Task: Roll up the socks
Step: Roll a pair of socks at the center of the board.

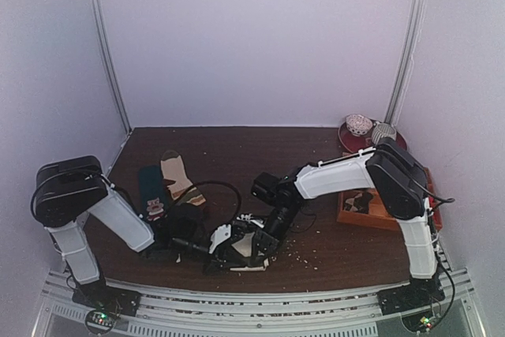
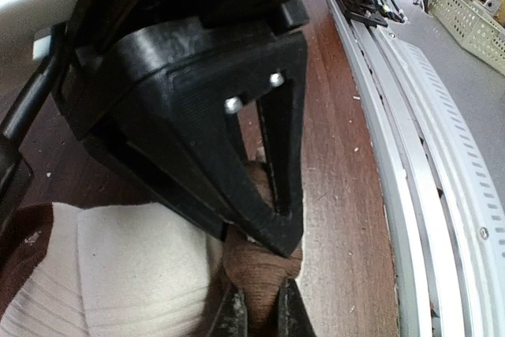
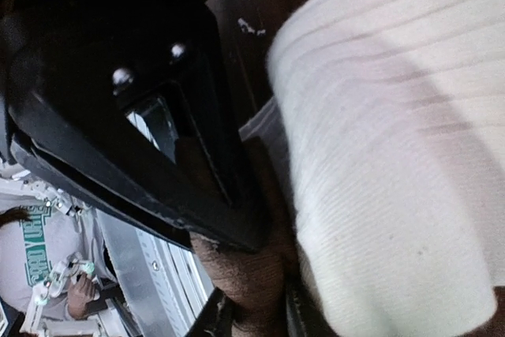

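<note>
Dark brown wooden table, closed in by white walls, seen from above and from both wrists.

My left gripper sat low near the table's front edge. Its fingers were narrow and pinched the brown end of the socks. My right gripper met it nose to nose from the opposite side. It was also narrow, with brown fabric bunched between its fingers. Each wrist camera was largely filled by the other arm's black gripper body.

The socks' cream ribbed body lay on the table, touching both grippers. It sat at the lower left of the left wrist view and filled the right side of the right wrist view. From above, the socks were at front centre and mostly hidden under the two grippers. I could not tell how far they were rolled.

Pale crumbs dotted the wood around them. A silver rail ran along the near edge.

Further back on the left lay a striped sock, with a teal sock beside it, both flat. At the far right sat an orange tray. Behind it was a red plate carrying two small bowls.
</note>
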Tool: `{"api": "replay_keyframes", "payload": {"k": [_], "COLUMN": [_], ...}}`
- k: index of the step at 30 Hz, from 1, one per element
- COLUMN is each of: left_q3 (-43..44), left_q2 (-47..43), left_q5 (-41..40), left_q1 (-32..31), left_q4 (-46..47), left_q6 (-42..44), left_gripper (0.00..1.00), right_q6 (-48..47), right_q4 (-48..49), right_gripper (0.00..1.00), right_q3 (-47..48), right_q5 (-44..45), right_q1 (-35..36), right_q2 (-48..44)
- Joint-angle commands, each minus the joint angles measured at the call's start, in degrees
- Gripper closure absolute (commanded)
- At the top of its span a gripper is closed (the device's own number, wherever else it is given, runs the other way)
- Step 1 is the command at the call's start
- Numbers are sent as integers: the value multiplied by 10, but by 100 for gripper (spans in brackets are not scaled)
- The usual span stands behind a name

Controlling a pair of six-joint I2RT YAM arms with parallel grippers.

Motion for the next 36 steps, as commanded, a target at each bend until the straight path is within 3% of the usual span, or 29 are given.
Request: {"api": "replay_keyframes", "payload": {"k": [1, 2, 4, 7, 9, 13, 17, 26, 36], "left_q3": [-7, -7, -7, -9, -14, -18, -20, -15, -12], "left_q2": [35, 38, 46, 58, 63, 72, 75, 81, 86], "left_q5": [3, 4, 12, 20, 26, 33, 37, 45, 49], "left_q1": [-16, -15, -15, -14, -13, -9, -8, -5, -4], "left_q4": [-88, -91, -91, -88, -79, -74, -74, -88, -98], "left_q6": [-45, -57, -80, -113, -134, -154, -158, -149, -144], "left_gripper": [100, 100, 100, 100, 100, 100, 100, 100, 100], "right_q6": [53, 62, 66, 53, 9, -114, -174, -204, -218], "right_q4": [159, 221, 375, 609, 693, 697, 681, 668, 671], "right_gripper": [75, 72, 56, 44, 41, 40, 39, 40, 45], "right_q3": [-88, -117, -211, -362, -438, -477, -486, -507, -501], "right_q5": [132, 149, 200, 220, 232, 279, 338, 418, 445], "right_q1": [-5, -7, -7, -6, 6, 58, 116, 153, 180], "right_q2": [-55, -91, -182, -314, -339, -333, -323, -312, -284]}}
